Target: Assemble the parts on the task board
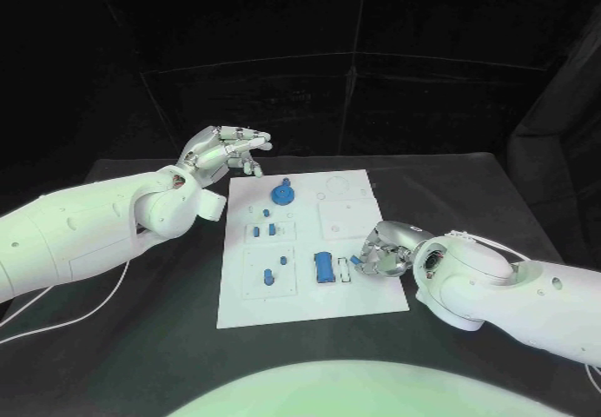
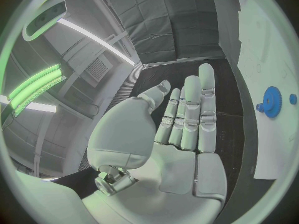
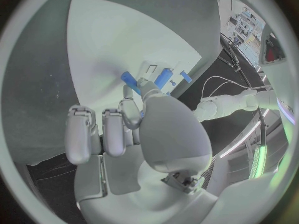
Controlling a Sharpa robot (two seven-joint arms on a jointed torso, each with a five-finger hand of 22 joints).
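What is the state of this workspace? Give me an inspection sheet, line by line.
Surface: black table, white task board in the middle.
Job's things: blue parts on the board, among them a round part at the far end and a cylinder nearer.
Clutter: nothing seen.
Hands: left hand above the board's far left corner, holding nothing; right hand at the board's right edge, fingertips at a small blue part, hold unclear.
Cables: white cable on the table beside the left arm.
Surroundings: dark curtain behind.
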